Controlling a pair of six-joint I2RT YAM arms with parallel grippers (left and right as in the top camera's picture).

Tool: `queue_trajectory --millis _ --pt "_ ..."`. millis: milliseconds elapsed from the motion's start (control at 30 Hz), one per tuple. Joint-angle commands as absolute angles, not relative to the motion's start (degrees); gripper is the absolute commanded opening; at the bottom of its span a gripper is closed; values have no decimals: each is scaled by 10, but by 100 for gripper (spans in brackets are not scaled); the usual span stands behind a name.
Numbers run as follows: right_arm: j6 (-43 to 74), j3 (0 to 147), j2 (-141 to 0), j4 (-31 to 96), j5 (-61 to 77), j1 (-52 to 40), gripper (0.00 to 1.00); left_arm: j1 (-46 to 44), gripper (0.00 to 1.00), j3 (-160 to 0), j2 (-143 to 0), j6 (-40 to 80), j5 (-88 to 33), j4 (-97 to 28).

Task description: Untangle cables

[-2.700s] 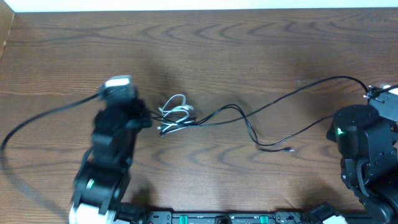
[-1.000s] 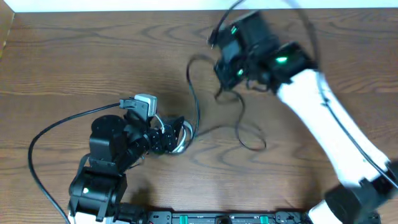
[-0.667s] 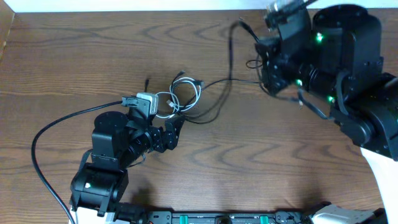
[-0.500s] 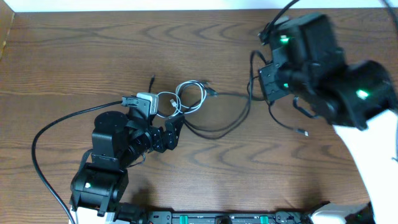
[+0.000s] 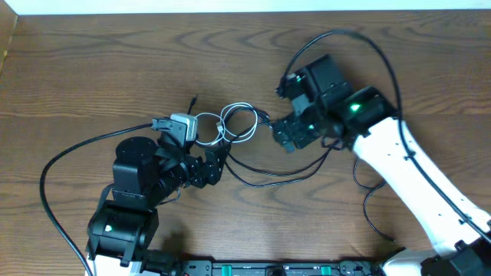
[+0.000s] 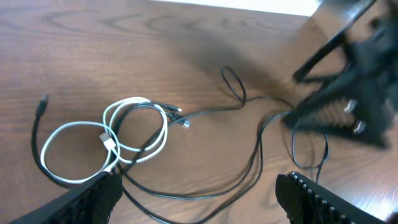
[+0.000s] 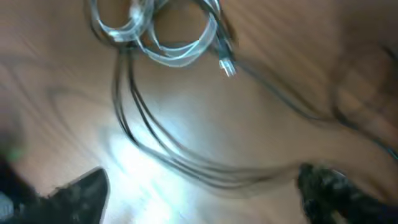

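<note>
Wooden table [image 5: 115,61]: cables [image 6: 111,140], jaws wide, empty

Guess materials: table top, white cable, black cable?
Table top: wood or wood-look laminate, can't tell which; brown with clear grain lines and a slight sheen where light hits.
White cable: probably a plastic jacket, pale and somewhat glossy, flexible enough to lie in loose loops.
Black cable: probably a plastic or rubber jacket, dull black, thin and limp.
</note>
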State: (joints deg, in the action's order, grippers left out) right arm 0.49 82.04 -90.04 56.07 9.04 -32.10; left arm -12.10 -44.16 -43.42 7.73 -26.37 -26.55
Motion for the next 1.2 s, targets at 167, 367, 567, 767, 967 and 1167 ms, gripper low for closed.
queue_trajectory --millis 167,367,567,767,967,1167 --pt "96 728 -990 369 141 -367 61 -119 85 -456 -432 149 -19 -259" --pt "160 728 -1065 266 138 -383 61 -119 85 -456 -432 149 -24 -283" --pt "210 728 -1143 199 136 -384 60 -119 85 -456 -432 150 -55 -284" --pt "212 728 -1179 166 119 -383 59 -119 85 -456 -432 150 -56 -284" --pt "239 728 -1181 118 65 -383 57 -119 85 -456 -432 151 -74 -284" --pt "274 728 -1181 93 55 -385 51 -119 85 -456 -432 151 -82 -285"
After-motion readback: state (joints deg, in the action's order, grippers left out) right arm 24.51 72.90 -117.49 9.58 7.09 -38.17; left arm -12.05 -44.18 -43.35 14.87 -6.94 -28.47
